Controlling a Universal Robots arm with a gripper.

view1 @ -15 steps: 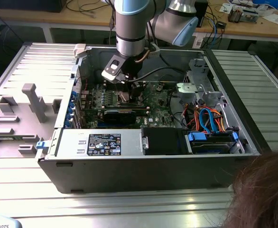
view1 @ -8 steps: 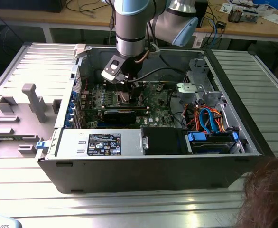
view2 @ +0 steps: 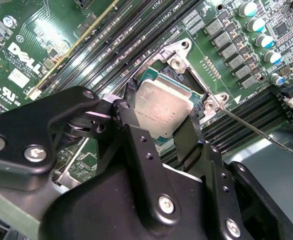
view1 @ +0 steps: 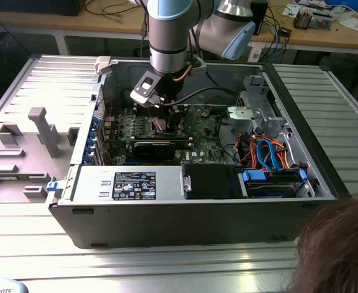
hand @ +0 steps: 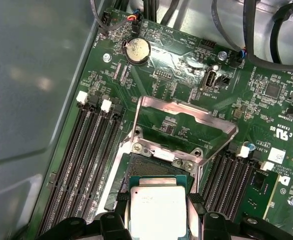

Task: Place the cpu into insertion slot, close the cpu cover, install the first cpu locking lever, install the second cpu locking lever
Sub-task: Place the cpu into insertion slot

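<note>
The gripper (hand: 159, 200) is narrowed to the chip's width. Its two black fingers (view2: 141, 150) press on opposite edges of the cpu (hand: 157, 212), which is held silver top up.

In both wrist views the cpu (view2: 164, 105) hangs over the near part of the slot (hand: 149, 167). The slot's dark centre shows just past the chip's far edge. Whether the chip's underside touches the slot I cannot tell. The part of the slot under the chip is hidden, and the first wrist view's bottom edge cuts off the chip's near edge.

Counted: one cpu, one slot and one cover (hand: 186, 117). The cover stands raised on its hinge at the slot's far side, and green board shows through its window. One lever (view2: 261, 134) shows in the second wrist view, a thin rod running out from the slot's silver surround. There are two banks of memory slots (hand: 81, 165), one on each side of the slot, and one coin cell (hand: 137, 49) beyond the cover.

In the exterior view the gripper (view1: 165, 122) reaches down into the open case (view1: 167, 213), at about 10 o'clock from the case's middle. One long black card (view1: 154, 148) lies at 6 o'clock from the gripper. A person's hair (view1: 341, 244) is at 4 o'clock, cut off by the frame's corner.
</note>
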